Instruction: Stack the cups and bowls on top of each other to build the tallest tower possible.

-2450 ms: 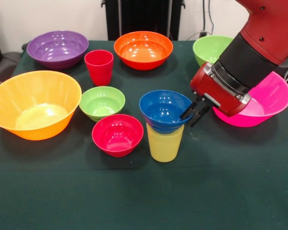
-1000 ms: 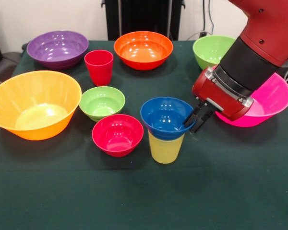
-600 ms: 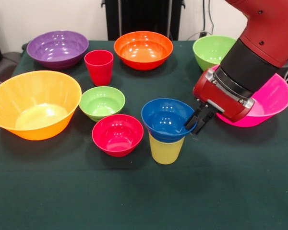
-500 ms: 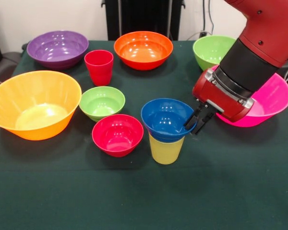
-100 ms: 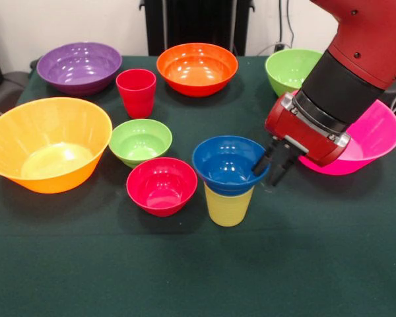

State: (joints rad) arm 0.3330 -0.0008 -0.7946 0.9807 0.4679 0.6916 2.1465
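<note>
The small glossy blue plastic bowl sits in the mouth of the translucent yellow ribbed tumbler, just right of the frame's centre, its base sunk into the cup so that the rim overhangs all round; this is the start of the tower, and nesting the bowl this way keeps it from sliding off. The gripper comes in from the right, tilted down to the left. Its fingers stand a little apart, one black finger against the bowl's right rim and the other outside the wall, so the grip looks released rather than clamped on the rim.

The other pieces wait on the dark green table cloth: the red ribbed tumbler at upper left, the small red bowl just left of the stack, and the small green bowl above it. The purple bowl, orange bowl and medium green bowl lie along the top, the large orange-yellow bowl at left and the pink bowl at right, partly behind the arm.

Compared with half a second ago, the fingers have spread slightly and the blue bowl has settled a touch to the left; nothing else has moved.
</note>
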